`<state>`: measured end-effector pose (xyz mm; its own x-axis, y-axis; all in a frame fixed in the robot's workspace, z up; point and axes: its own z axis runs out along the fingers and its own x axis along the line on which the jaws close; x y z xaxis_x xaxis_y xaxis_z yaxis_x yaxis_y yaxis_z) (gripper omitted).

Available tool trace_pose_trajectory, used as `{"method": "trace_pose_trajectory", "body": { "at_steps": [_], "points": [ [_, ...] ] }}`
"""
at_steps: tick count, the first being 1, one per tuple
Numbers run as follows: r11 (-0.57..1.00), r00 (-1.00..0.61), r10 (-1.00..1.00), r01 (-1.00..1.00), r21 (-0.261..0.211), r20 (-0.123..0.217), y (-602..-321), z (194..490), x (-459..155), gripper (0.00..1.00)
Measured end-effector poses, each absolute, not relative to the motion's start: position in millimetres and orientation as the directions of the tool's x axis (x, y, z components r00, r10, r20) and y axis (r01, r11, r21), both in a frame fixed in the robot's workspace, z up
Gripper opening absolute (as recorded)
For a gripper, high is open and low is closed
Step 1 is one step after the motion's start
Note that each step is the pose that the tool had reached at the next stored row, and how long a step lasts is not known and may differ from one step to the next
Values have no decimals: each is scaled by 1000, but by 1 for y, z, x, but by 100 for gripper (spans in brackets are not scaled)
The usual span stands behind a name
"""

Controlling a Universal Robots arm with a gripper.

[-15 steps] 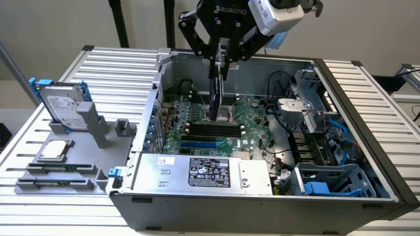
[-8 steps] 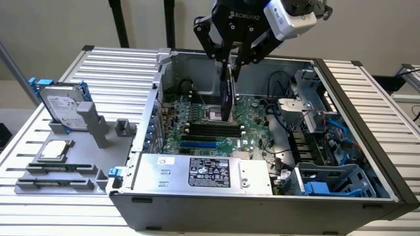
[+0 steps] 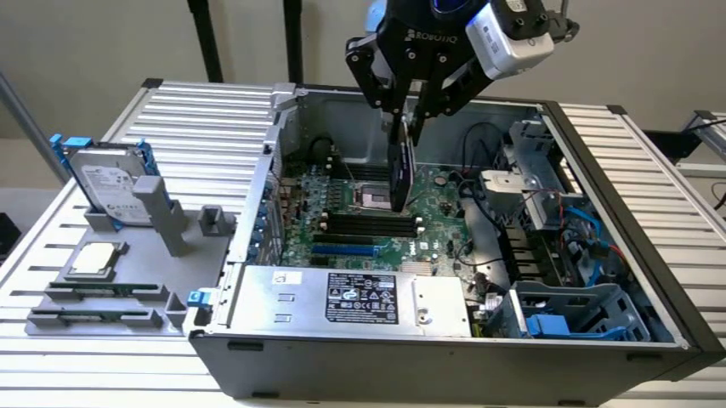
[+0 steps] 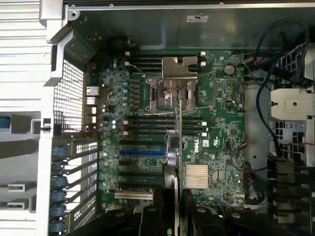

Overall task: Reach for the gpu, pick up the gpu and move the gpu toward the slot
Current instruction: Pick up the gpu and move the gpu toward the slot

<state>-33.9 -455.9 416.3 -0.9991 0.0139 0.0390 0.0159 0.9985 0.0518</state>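
The gripper [image 3: 411,115] is clamped on the gpu [image 3: 399,166], holding it edge-down above the motherboard [image 3: 437,208] — picked up and over the case, not yet seated in the blue slot [image 4: 142,153].

1. Gpu [image 3: 399,166]: dark, nearly black.
2. Hand [image 3: 411,102]: black, white lettering.
3. Motherboard [image 4: 224,147]: green, with black slots and one blue slot [image 4: 142,153].
4. Case [image 3: 454,361]: dark grey.
5. Desk [image 3: 193,115]: silver, ribbed.
6. Hard drive [image 3: 108,180]: silver, blue rails.

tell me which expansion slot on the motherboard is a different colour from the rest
The blue slot. The long expansion slots beside it are black, and one is cream; it is the only blue one on the motherboard.
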Motion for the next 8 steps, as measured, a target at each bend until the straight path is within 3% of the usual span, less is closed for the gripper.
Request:
{"method": "trace_pose_trajectory", "body": {
  "at_steps": [8],
  "points": [
    [999,-999,14,16,52,39,-456,416,-34,26]
  ]
}}
